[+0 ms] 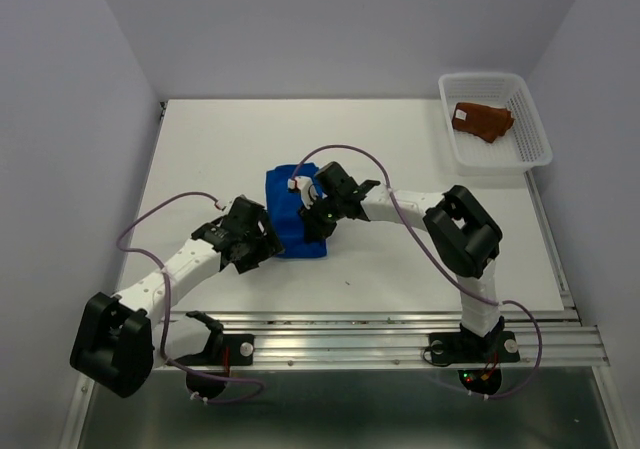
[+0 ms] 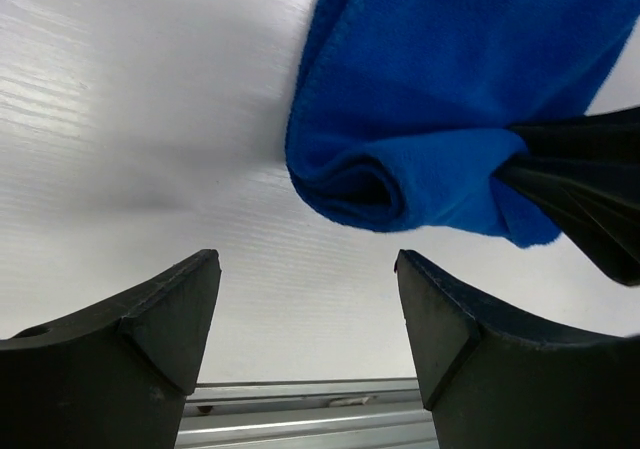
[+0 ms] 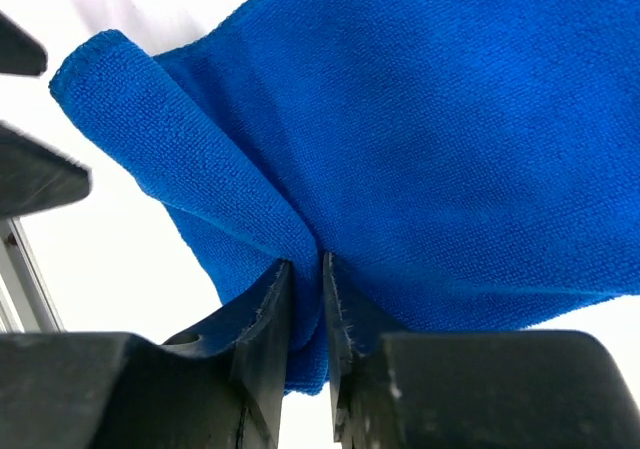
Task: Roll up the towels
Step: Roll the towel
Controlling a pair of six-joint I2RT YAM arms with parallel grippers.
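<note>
We see bright, even light from above. Beyond the left fingers point(image 2: 150, 354), a soft grey shadow lies on the white table point(image 2: 120, 89) beside the blue towel point(image 2: 450, 79). Between the right fingers point(image 3: 262, 349) the weave looks sharp.

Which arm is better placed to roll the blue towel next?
Right, probably. The right gripper is pinched on a fold of the bright blue terry-cloth towel beside its rolled end, so it could likely turn it over directly. The left gripper stands open just short of that end, holding nothing.
</note>
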